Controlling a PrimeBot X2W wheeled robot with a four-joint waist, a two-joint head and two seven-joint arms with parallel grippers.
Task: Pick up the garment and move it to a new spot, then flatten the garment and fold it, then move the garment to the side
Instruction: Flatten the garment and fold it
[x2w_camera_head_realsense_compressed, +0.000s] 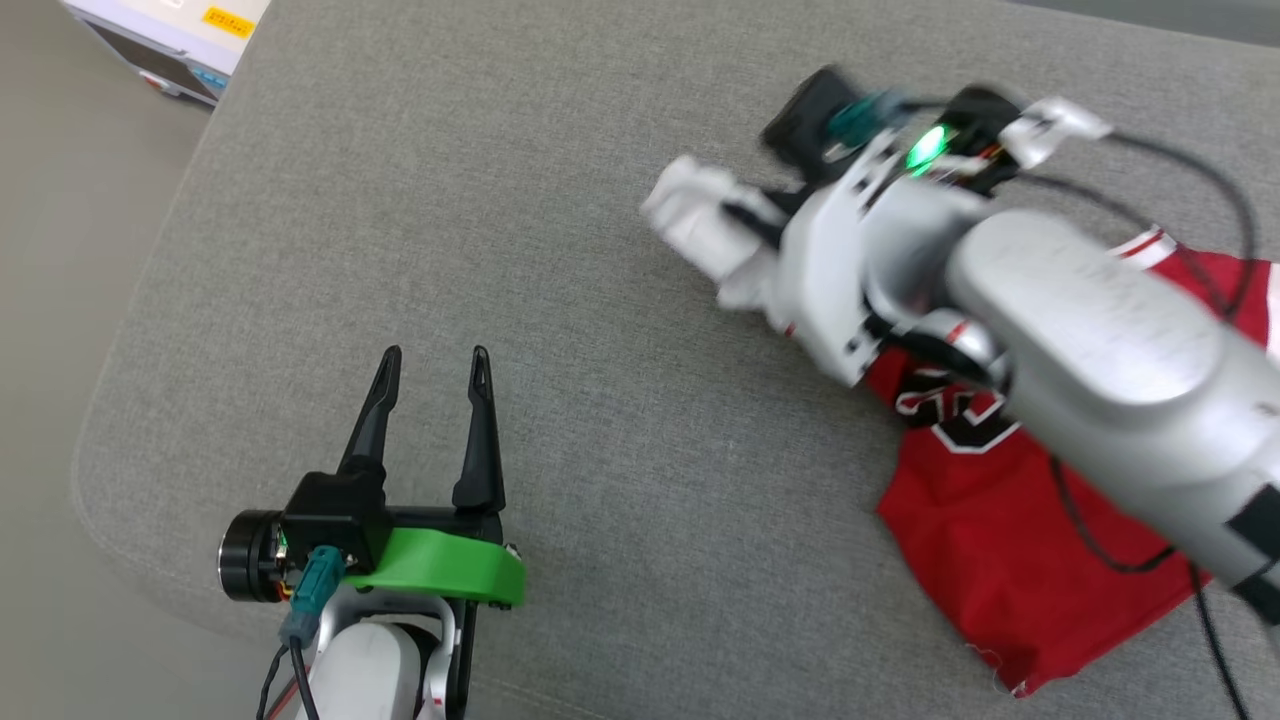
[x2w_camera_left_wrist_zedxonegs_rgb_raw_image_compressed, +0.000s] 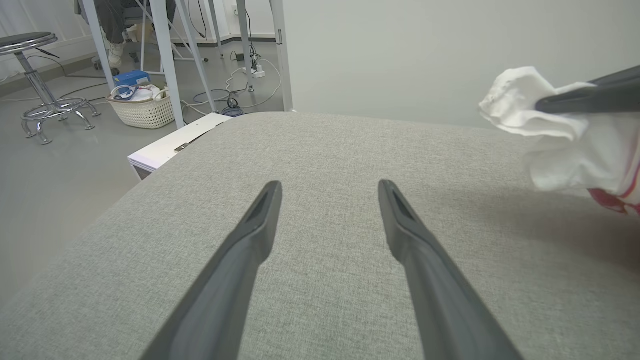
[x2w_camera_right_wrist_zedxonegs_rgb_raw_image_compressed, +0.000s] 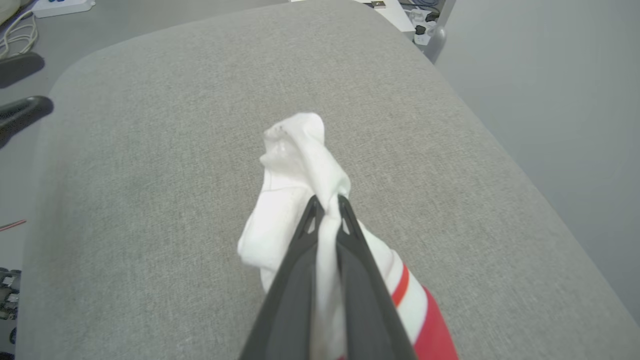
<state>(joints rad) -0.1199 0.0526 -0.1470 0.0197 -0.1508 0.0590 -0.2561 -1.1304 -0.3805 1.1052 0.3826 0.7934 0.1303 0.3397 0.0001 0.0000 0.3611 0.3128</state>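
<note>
The garment (x2w_camera_head_realsense_compressed: 1000, 540) is a red jersey with white sleeves, lying crumpled at the right of a grey cushioned surface (x2w_camera_head_realsense_compressed: 560, 300). My right gripper (x2w_camera_right_wrist_zedxonegs_rgb_raw_image_compressed: 327, 202) is shut on one white sleeve (x2w_camera_right_wrist_zedxonegs_rgb_raw_image_compressed: 295, 165), pinching the cloth between its fingers and lifting it off the surface. In the head view that sleeve (x2w_camera_head_realsense_compressed: 700, 225) sticks out left of the right wrist, blurred. The left wrist view catches the same sleeve (x2w_camera_left_wrist_zedxonegs_rgb_raw_image_compressed: 560, 135) at its right edge with a dark finger across it. My left gripper (x2w_camera_head_realsense_compressed: 435, 360) rests at the lower left, open, nothing between its fingers (x2w_camera_left_wrist_zedxonegs_rgb_raw_image_compressed: 260, 220).
The cushion's rounded edge runs along the left, with floor beyond it. A white box (x2w_camera_head_realsense_compressed: 170, 40) sits at the far left corner. On the floor in the left wrist view are a wicker basket (x2w_camera_left_wrist_zedxonegs_rgb_raw_image_compressed: 142, 107), a stool (x2w_camera_left_wrist_zedxonegs_rgb_raw_image_compressed: 35, 75), table legs and cables.
</note>
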